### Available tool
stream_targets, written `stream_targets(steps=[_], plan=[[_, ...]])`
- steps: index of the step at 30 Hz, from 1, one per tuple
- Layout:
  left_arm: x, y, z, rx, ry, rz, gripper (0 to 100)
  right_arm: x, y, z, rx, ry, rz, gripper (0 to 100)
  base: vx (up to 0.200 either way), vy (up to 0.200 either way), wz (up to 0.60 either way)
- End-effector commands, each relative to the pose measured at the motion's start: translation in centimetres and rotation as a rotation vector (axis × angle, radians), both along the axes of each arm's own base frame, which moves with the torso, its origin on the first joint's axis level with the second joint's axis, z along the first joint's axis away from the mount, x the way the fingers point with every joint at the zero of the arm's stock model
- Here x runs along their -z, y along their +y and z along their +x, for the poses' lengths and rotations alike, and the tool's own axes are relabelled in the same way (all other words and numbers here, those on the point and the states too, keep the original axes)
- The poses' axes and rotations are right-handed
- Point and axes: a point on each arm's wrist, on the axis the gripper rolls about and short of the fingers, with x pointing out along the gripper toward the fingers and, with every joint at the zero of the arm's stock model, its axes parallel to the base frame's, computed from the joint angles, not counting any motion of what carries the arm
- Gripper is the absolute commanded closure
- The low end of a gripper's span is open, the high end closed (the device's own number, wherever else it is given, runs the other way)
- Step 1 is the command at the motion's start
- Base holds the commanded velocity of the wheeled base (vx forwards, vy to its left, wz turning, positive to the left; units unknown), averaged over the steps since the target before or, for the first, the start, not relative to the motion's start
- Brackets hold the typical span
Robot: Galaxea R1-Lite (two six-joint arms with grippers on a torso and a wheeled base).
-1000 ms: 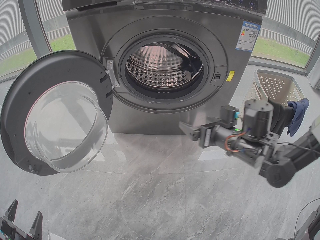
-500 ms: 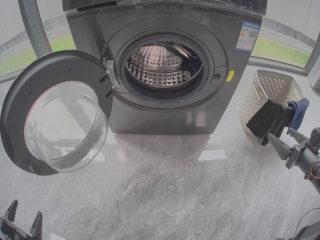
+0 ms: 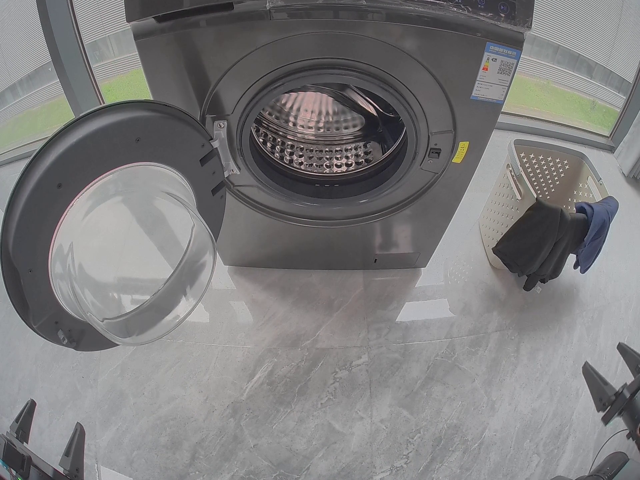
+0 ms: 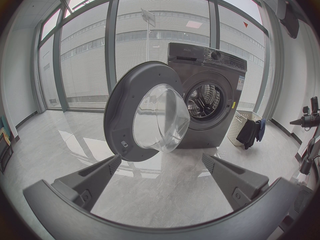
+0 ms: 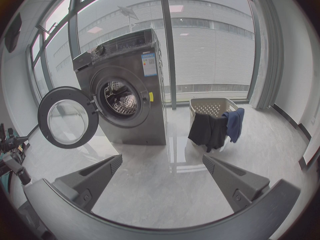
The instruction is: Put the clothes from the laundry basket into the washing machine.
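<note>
1. Two garments hang over the rim of the laundry basket (image 3: 517, 180): a black garment (image 3: 541, 241) draped down the outside of its near wall, and a blue garment (image 3: 595, 225) just beside it on the right-hand corner of the rim. From the right wrist view the two look to be touching.
2. The laundry basket is cream plastic with perforated walls. It stands on the floor to the right of the washing machine (image 3: 320, 41), near it but apart, in front of the window (image 3: 573, 61).
3. The washing machine is grey. Its round door (image 3: 100, 141) is swung fully open to the left, with the clear glass bowl facing out. Through the opening the drum (image 3: 313, 145) shows its perforated steel wall.
4. The right gripper (image 3: 610, 368) sits low at the right edge of the head view, well apart from the basket and the clothes. Its jaws stand wide apart over bare floor (image 3: 333, 381).
5. The left gripper (image 3: 53, 418) is low in the near left corner, below the open door and well apart from it. Its jaws are likewise spread, with only grey marble-patterned tile between them.
</note>
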Motion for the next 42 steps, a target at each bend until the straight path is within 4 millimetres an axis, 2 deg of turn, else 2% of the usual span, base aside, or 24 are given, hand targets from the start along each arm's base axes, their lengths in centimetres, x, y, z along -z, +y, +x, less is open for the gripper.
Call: stream_targets(steps=[1, 3, 6, 9, 13, 18, 42], plan=[[0.4, 0.0, 0.0, 0.000, 0.000, 0.000, 0, 2.7, -0.4, -4.1, 0.022, -0.100, 0.014, 0, 0.000, 0.000, 0.00], [0.4, 0.0, 0.0, 0.000, 0.000, 0.000, 0, 3.7, -0.4, -4.8, 0.028, -0.094, 0.009, 0, 0.000, 0.000, 0.00], [0.4, 0.0, 0.0, -0.002, 0.000, 0.000, 0, 4.0, -0.2, -5.4, 0.049, -0.133, 0.003, 0, 0.000, 0.000, 0.00], [0.4, 0.0, 0.0, 0.000, 0.000, 0.000, 0, 4.1, -0.2, -5.5, 0.031, -0.156, -0.017, 0, 0.000, 0.000, 0.00], [0.4, 0.0, 0.0, 0.000, 0.000, -0.002, 0, 4.6, -0.4, -5.5, 0.112, -0.094, -0.037, 0, 0.000, 0.000, 0.00], [0.4, 0.0, 0.0, 0.000, 0.000, -0.002, 0, 4.6, -0.3, -5.5, 0.096, -0.105, -0.061, 0, 0.000, 0.000, 0.00], [0.4, 0.0, 0.0, 0.000, -0.002, -0.002, 0, 4.6, -0.3, -5.5, 0.083, -0.107, -0.065, 0, 0.000, -0.200, 0.00]])
